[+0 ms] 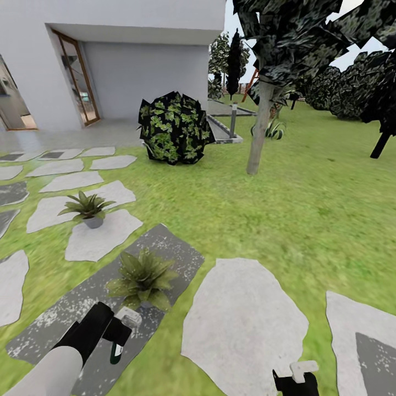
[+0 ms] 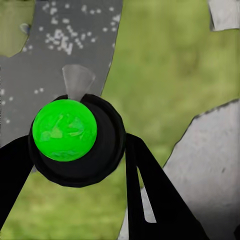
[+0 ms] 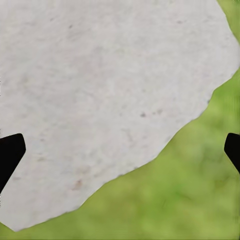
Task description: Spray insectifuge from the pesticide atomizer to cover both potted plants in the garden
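My left gripper (image 1: 117,331) is shut on the pesticide atomizer (image 1: 116,350), a small dark bottle with a pale spray head and a green-white mark. It sits just in front of the nearer potted plant (image 1: 143,279), which stands on a dark speckled stepping stone (image 1: 66,313). In the left wrist view the atomizer (image 2: 65,130) appears end-on as a green disc in a black ring, clamped between black fingers (image 2: 150,195). The farther potted plant (image 1: 88,208) stands in a grey pot on a pale stone. My right gripper (image 1: 297,379) is open above a pale stone (image 3: 100,90), with nothing between its fingers.
A big dark leafy bush (image 1: 175,127) stands by the house wall, with a grey bollard (image 1: 233,118) and a tree trunk (image 1: 257,132) to its right. Stepping stones run along the left; a large pale stone (image 1: 245,324) lies ahead. Lawn (image 1: 308,220) spreads to the right.
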Available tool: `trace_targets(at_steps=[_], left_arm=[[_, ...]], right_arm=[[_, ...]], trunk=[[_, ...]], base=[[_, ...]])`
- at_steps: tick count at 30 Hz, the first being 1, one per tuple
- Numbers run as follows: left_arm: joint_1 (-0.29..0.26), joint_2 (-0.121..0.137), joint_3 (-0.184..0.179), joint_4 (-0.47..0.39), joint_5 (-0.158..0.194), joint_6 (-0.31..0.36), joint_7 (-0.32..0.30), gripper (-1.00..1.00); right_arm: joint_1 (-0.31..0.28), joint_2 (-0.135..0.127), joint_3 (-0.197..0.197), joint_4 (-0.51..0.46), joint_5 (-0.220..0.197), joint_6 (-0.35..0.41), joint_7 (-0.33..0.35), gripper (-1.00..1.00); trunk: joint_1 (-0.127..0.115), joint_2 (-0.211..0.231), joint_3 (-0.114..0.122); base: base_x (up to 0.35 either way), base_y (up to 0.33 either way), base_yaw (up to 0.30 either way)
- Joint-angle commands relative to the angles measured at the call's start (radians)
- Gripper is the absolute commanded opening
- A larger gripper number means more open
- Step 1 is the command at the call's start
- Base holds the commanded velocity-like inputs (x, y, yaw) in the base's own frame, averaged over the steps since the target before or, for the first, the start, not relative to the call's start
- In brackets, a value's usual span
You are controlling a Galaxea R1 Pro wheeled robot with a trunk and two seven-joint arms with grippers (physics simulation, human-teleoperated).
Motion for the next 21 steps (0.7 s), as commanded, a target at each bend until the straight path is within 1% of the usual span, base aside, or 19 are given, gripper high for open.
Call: trace_targets(at_steps=[1, 6, 9, 11, 13, 15, 16, 17, 18, 21], left_arm=[[0.000, 0.000, 0.006, -0.002, -0.010, 0.002, -0.010, -1.00], [-0.001, 0.000, 0.007, -0.002, -0.010, 0.002, -0.010, -1.00], [-0.001, 0.000, 0.006, -0.007, -0.009, 0.003, -0.010, -1.00], [-0.001, 0.001, 0.008, -0.021, -0.009, 0.004, -0.012, -1.00], [-0.001, 0.001, 0.010, -0.047, -0.007, 0.007, -0.013, -1.00], [-0.001, 0.002, 0.022, -0.075, 0.012, 0.009, -0.016, -1.00], [-0.001, 0.002, 0.034, -0.091, 0.030, 0.008, -0.017, -1.00], [0.000, 0.003, 0.054, -0.116, 0.069, 0.006, -0.019, -1.00], [0.000, 0.003, 0.060, -0.124, 0.087, 0.004, -0.019, -1.00], [0.002, 0.001, 0.064, -0.125, 0.101, 0.002, -0.019, -1.00]], right_arm=[[-0.001, 0.000, -0.008, 0.001, 0.006, -0.004, 0.004, 1.00], [-0.001, 0.001, -0.008, 0.001, 0.006, -0.004, 0.003, 1.00], [-0.001, 0.001, -0.008, 0.002, 0.007, -0.004, 0.003, 1.00], [-0.001, 0.001, -0.008, 0.002, 0.007, -0.004, 0.003, 1.00], [-0.001, 0.001, -0.008, 0.002, 0.007, -0.004, 0.003, 1.00], [-0.001, 0.001, -0.008, 0.002, 0.007, -0.004, 0.003, 1.00], [-0.001, 0.001, -0.008, 0.002, 0.006, -0.004, 0.003, 1.00], [-0.001, 0.001, -0.008, 0.002, 0.006, -0.004, 0.003, 1.00], [-0.001, 0.001, -0.008, 0.001, 0.007, -0.004, 0.003, 1.00], [-0.001, 0.001, -0.009, 0.001, 0.007, -0.004, 0.003, 1.00]], trunk=[[0.000, 0.000, -0.001], [0.000, 0.000, -0.001], [0.000, 0.000, -0.001], [0.000, 0.000, -0.001], [0.000, 0.000, -0.001], [0.000, 0.000, -0.001], [0.000, 0.000, -0.001], [0.000, 0.000, -0.001], [0.000, 0.000, -0.001], [0.000, 0.000, -0.001]], base=[[0.013, -0.003, 0.000], [0.003, -0.001, 0.027], [0.000, 0.000, 0.231], [0.000, 0.000, 0.265], [0.000, 0.000, 0.114], [0.000, 0.000, 0.032], [0.000, 0.000, 0.016], [0.000, 0.000, 0.007], [0.000, 0.000, 0.003], [0.000, 0.000, 0.001]])
